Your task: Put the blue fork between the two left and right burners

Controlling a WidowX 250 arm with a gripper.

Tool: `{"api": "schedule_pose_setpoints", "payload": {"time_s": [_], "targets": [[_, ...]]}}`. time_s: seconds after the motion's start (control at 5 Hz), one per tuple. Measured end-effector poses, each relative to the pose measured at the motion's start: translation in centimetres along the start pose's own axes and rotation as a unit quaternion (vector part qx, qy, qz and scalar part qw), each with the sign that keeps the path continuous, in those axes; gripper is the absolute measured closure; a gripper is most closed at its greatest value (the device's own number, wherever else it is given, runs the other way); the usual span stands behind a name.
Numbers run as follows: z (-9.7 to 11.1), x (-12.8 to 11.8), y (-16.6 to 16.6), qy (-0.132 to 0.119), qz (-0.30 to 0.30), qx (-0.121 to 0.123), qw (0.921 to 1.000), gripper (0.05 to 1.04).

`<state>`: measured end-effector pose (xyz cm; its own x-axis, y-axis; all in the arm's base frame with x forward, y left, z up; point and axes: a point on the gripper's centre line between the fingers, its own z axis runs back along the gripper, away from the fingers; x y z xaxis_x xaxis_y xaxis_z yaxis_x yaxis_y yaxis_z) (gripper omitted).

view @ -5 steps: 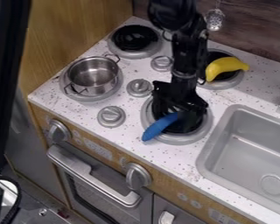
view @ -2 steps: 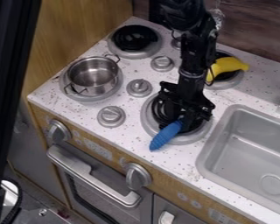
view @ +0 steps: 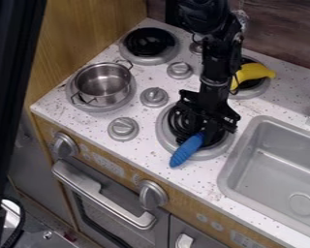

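One blue fork (view: 193, 143) is clamped in the gripper (view: 207, 134) over the front right burner (view: 162, 133), its handle (view: 180, 157) poking out past the near rim (view: 206, 155).

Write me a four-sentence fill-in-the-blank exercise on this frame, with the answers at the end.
1. The metal pot sits on the front ____ burner of the stove.
2. The yellow ____ lies on the back right burner.
3. The gripper hangs over the front ____ burner.
4. The handle showing below the gripper is ____ in colour.

Missing words: left; banana; right; blue
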<state>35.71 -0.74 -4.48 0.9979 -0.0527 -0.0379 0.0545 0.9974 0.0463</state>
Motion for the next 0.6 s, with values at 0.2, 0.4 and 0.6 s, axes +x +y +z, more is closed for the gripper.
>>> {"api": "schedule_pose_setpoints", "payload": {"time_s": [0.2, 0.4, 0.6], "targets": [[2.6, 3.9, 4.0, -0.052, 0.051, 0.007, 0.9973, 0.782], [1.5, 5.0, 6.9, -0.028, 0.080, 0.009, 0.9964, 0.790], [1.4, 7.0, 8.0, -0.023, 0.078, 0.006, 0.9967, 0.790]]}}
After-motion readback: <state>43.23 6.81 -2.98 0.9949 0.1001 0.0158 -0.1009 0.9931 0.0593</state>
